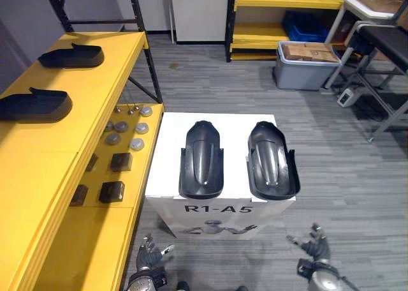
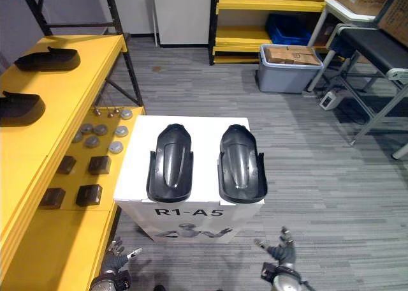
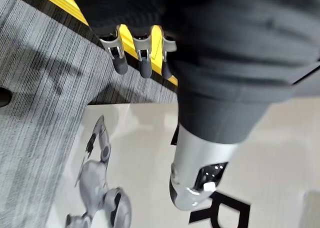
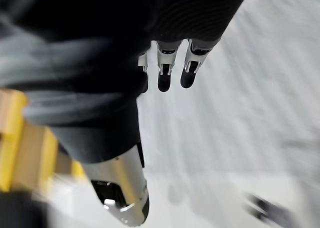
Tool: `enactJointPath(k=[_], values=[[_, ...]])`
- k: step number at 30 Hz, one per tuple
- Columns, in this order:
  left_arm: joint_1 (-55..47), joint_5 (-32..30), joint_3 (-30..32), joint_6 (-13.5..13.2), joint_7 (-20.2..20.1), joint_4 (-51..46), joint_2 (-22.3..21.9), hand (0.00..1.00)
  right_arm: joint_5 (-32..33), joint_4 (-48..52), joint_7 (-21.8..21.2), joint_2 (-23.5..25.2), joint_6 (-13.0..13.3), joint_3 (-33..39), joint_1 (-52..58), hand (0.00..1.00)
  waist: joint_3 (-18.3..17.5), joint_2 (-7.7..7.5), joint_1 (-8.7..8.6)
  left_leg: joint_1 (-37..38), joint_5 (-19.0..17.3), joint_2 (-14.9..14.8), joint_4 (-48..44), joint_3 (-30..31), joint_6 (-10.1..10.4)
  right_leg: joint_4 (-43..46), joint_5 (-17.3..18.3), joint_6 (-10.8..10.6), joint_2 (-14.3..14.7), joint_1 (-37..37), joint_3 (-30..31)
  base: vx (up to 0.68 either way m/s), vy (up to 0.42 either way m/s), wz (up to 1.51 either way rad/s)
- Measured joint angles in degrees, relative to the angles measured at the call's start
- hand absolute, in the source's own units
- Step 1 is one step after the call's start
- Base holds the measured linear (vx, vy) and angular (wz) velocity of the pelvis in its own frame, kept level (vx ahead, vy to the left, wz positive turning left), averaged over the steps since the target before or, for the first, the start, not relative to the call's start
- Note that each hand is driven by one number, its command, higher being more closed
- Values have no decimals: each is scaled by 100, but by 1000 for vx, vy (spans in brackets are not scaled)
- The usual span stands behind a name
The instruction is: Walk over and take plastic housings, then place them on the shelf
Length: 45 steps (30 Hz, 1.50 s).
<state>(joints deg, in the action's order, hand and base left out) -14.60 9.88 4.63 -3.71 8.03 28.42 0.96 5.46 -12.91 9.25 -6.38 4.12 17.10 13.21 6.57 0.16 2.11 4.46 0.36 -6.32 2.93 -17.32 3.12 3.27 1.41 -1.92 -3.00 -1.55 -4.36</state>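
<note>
Black plastic, glossy and curved, makes up both housings, and that is the first worry: such a shell gives fingers little to bite on. The left housing [image 1: 202, 160] and right housing [image 1: 273, 161] lie side by side, apart, on top of the white box [image 1: 169, 150], wide ends toward the box's front edge. The right one sits close to the front right corner and its end looks to reach the edge. Both hands hang low before the box, below its top. The left robot hand [image 1: 150, 256] is by the front left corner and the right robot hand [image 1: 314, 243] is off the front right corner, each with fingers spread and holding nothing.

Likely trouble, as I judge it: a hand rising from below could catch the front edge or a housing's end and tip it to the floor [image 1: 344, 176]. A grab at the rounded crest rather than across the side walls may slide off. On the yellow shelf [image 1: 38, 170], the shelved housings [image 1: 71, 56] already lie toward the far end of the top board. A careless placement could knock them, or land too near the shelf's front edge and drop onto the small parts [image 1: 111, 192] on the tier below
</note>
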Motion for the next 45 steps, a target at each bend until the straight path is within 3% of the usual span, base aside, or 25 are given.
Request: enactJointPath(k=[6, 14, 22, 25, 32, 33, 37, 45], values=[[-153, -6, -44, -2, -114, -30, 9, 0, -45, 1494, 107, -173, 7, 328, -52, 0, -122, -16, -124, 6, 1, 27, 70, -6, -2, -1, -8, -12, 38, 41, 67, 5, 4, -1], [-221, -13, -168, -3, -223, 63, 98, 0, -522, 1588, 175, -572, 17, 141, -844, 0, -148, 31, -112, -232, 74, 92, 68, 144, -48, -82, -10, -14, 8, 186, 54, -33, 8, 5], [-220, -110, -171, -4, -257, 238, 138, 0, -1267, 266, 228, -858, -102, -389, -1569, 0, -128, 75, -40, -321, 158, 182, 72, 484, -131, -102, -26, -38, -63, 161, -102, -40, 25, 20], [-222, -109, -175, -4, -250, 251, 136, 0, -1284, -309, 262, -857, -176, -503, -1803, 0, -99, 123, 38, -336, 207, 212, 117, 516, -160, -147, -31, -45, -84, 160, -110, -32, 24, 6], [-229, -106, -248, -4, -241, 271, 140, 0, -1270, -1330, 238, -987, -228, -736, -2371, 0, -33, 182, 28, -393, 304, 246, 201, 652, -157, -216, -36, -53, -101, 159, -229, -34, 10, 9], [-217, -107, -303, -4, -247, 275, 144, 0, -1248, -1546, 195, -1027, -231, -828, -2499, 100, -20, 186, 29, -400, 314, 248, 202, 663, -158, -217, -36, -53, -103, 159, -242, -34, 3, 4], [-183, -105, -344, -4, -246, 319, 147, 0, -1212, -1870, 78, -1119, -230, -933, -2782, 100, 10, 182, 34, -435, 342, 252, 205, 697, -159, -278, -36, -52, -103, 148, -270, -23, 2, 4], [-178, -45, -340, -3, -235, 357, 162, 0, -421, -2167, 140, -1279, -225, -699, -2885, 100, 97, 179, 17, -325, 339, 248, 228, 768, -141, -395, -35, -52, -94, -42, -302, -2, 0, 2]])
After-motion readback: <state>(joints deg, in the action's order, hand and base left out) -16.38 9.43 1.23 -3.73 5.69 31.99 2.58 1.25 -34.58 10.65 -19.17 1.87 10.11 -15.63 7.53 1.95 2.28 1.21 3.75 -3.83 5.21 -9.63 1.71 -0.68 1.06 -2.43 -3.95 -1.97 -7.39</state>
